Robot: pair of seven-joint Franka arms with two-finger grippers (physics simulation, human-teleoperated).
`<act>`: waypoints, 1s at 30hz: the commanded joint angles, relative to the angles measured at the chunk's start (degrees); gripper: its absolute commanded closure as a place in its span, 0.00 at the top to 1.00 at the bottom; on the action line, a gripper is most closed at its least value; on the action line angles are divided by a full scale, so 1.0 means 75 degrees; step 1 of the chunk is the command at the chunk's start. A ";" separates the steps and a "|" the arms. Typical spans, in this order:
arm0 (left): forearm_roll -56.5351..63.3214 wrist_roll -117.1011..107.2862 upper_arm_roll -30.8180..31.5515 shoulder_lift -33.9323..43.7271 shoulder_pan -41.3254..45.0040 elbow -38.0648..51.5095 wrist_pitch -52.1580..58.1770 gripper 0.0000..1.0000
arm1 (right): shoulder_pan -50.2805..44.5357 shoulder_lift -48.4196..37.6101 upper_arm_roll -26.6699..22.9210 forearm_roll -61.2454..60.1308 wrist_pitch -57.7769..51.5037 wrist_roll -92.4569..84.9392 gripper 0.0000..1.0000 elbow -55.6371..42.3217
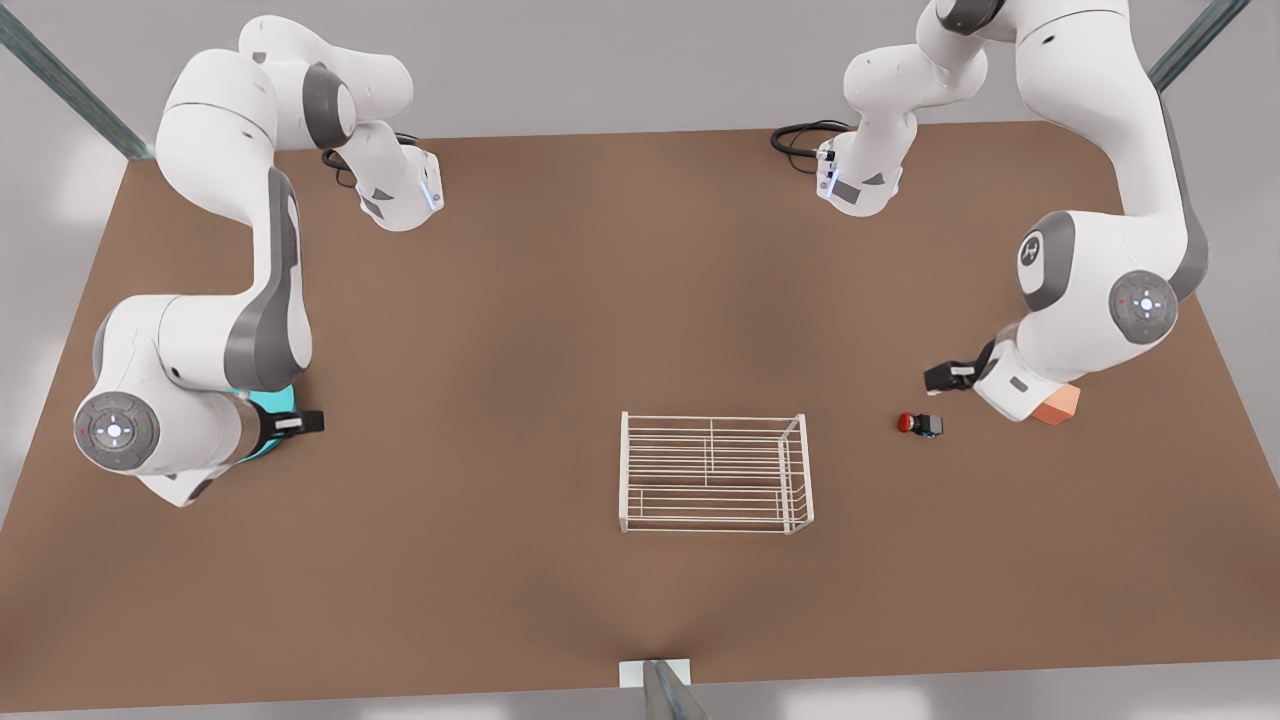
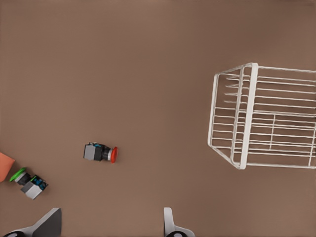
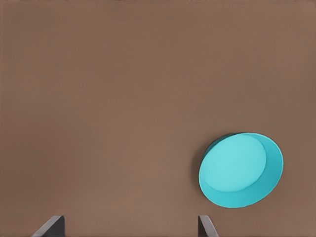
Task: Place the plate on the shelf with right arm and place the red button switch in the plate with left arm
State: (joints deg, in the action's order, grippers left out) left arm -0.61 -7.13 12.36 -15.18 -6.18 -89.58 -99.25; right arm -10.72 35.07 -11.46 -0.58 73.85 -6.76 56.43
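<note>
Plate (image 3: 241,169) flat on desk (image 1: 560,300), well off to the front view's left of shelf (image 1: 626,470), mostly tucked under the right arm's wrist in the front view. Right pincer (image 3: 129,228) on the shelf side of the plate, fingers spread wide, nothing held; seen from the right wrist, plate not between the fingers but out past one of them, so probably needs a sideways shift away from the shelf before coming down on the rim. Round dish, no long axis, any rim point fine. Red button switch (image 1: 920,424) on the desk just off the shelf's front-view right end, lying on its side, long axis roughly in line with the shelf's length, red cap toward the shelf, dark body away from it. Left pincer (image 1: 945,377) near the switch on the side away from the shelf, wide open, empty, likely waiting until the plate is on the shelf. Green-capped switch (image 2: 27,181) and orange cube (image 1: 1057,405) farther from the shelf, touching or nearly so. Right arm clearly nearer the plate, left arm nearer the switch. Shelf bare.
</note>
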 commanded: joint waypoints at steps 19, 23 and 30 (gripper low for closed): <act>-0.0434 -0.7898 -0.0031 0.0488 -0.0360 -0.3114 -0.4368 1.00 | 0.2449 -0.0176 -0.0370 -0.0404 0.3290 -0.3927 1.00 0.3796; -0.0445 -0.7991 0.0016 0.0406 -0.0301 -0.3735 -0.5283 1.00 | 0.3469 0.0035 -0.0382 -0.1259 0.3314 -0.4982 1.00 0.3773; -0.0422 -0.7932 -0.0019 -0.0097 -0.0536 -0.4028 -0.5833 1.00 | 0.4136 0.0257 -0.0405 -0.1236 0.4287 -0.5696 1.00 0.4605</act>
State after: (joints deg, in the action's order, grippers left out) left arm -3.91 -49.63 12.22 -15.59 -9.94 -119.75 -137.31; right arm 19.49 36.81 -14.48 -9.47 101.11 -31.45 90.67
